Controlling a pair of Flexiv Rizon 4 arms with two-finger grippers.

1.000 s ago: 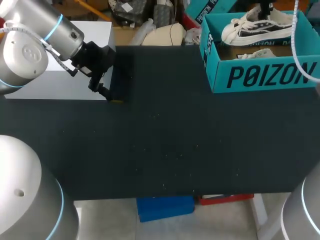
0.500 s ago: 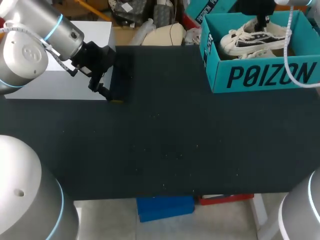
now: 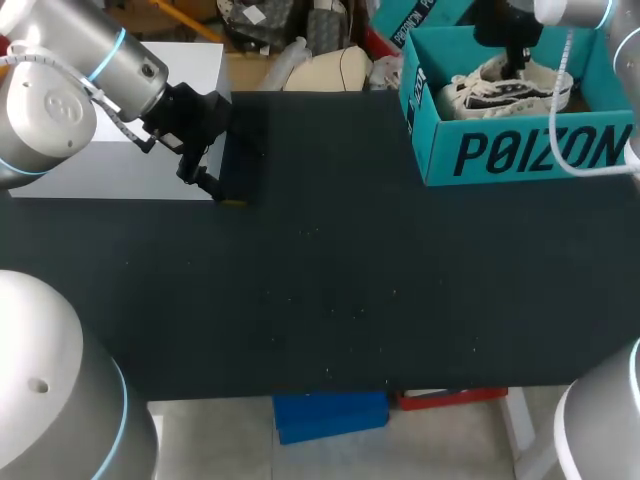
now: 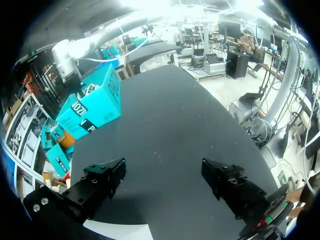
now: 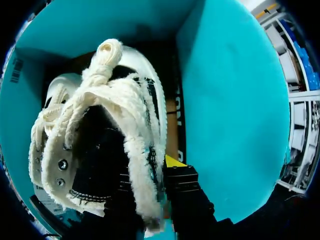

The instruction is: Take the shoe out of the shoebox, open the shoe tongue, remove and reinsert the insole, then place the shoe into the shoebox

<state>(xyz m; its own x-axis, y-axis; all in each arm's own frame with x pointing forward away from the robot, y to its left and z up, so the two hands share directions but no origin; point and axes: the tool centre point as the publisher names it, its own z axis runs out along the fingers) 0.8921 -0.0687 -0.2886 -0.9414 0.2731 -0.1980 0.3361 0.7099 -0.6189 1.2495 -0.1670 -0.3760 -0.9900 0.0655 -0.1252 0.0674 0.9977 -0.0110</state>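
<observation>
**Shoe's down in the shoebox, right claw clamped on it**

Not much clutter here. The teal shoebox (image 3: 520,150) sits at the far right corner of the black worktop (image 3: 350,280), and its four walls and a second, matching shoe are the only things crowding the shoe (image 5: 100,115). In the right wrist view there's teal wall on every side, close to the shoe, with a thin strip of brown box floor showing beside it. A white cable (image 3: 590,172) hanging off the right arm (image 3: 570,12) droops across the shoebox's front wall.

The right claw (image 5: 150,175) reaches down into the shoebox from above. It's pinched on the shoe's frayed rim, one finger inside the opening and the yellow-tipped one outside, so it's gripping the shoe.

The left claw (image 4: 165,182) is well apart from the shoebox, over the opposite end of the worktop. Its fingers are spread wide with nothing between them, just bare black surface underneath.

The shoe itself is a cream canvas low-top with raggedy frayed edges and a dark lining. It has metal eyelets and chunky laces bunched up over the tongue, plus dark stripes along the white sole. It lies inside the shoebox, toe pointing away from the right claw.
</observation>
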